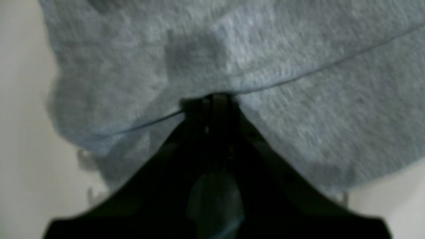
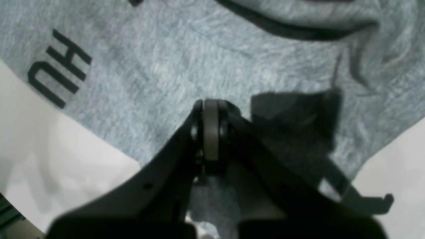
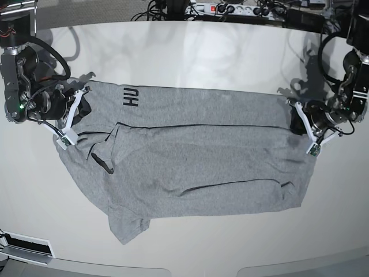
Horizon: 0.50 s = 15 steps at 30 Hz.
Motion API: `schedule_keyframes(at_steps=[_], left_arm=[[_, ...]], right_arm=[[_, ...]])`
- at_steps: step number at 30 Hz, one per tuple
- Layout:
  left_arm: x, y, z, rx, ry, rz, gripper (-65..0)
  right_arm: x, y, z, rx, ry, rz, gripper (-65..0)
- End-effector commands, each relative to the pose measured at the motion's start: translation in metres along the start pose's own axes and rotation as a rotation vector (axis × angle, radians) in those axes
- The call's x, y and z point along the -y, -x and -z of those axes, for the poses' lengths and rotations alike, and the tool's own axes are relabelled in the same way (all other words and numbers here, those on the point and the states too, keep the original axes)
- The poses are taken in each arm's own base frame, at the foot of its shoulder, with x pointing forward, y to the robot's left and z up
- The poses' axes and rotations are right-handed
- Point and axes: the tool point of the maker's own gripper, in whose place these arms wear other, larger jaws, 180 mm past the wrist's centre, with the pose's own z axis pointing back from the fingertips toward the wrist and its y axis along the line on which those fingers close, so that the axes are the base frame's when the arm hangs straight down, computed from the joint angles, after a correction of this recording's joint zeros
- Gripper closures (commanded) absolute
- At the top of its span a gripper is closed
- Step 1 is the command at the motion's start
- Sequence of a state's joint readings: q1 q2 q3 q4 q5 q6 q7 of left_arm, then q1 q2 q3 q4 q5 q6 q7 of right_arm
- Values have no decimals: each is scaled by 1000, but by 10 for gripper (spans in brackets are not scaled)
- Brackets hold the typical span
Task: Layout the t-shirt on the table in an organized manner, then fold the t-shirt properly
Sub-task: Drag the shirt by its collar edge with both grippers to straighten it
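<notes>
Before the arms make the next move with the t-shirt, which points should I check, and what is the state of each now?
1. Left end effector shut on the t-shirt: ok.
2. Right end effector shut on cloth: ok.
3. Shirt wholly on the table: ok.
4. Shirt lies flat: not ok, a layer is folded across the middle.
5. Lower sleeve spread: not ok.
6. Grips on matching corners: cannot tell.
</notes>
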<state>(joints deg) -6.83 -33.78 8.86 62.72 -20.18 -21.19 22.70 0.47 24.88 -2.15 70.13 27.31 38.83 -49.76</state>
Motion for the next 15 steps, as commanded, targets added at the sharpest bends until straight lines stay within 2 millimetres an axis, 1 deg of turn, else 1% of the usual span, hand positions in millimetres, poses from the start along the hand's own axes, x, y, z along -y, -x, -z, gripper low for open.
schedule_keyframes(at_steps=[1, 4, 7, 12, 15], left_arm=[[-9, 6, -1, -34, -14, 2, 0], [-1, 36, 6, -102, 23, -31, 0], [0, 66, 4, -180, 52, -40, 0], [7, 110, -14, -315, 83, -65, 0], [9, 131, -27, -355, 88, -46, 0]], right_arm=[[8, 9, -3, -51, 28, -8, 0], [6, 7, -3, -46, 18, 0, 0], [6, 14, -4, -83, 17, -3, 0], [7, 26, -5, -141, 19, -3, 0], [5, 36, -5, -169, 16, 2, 0]])
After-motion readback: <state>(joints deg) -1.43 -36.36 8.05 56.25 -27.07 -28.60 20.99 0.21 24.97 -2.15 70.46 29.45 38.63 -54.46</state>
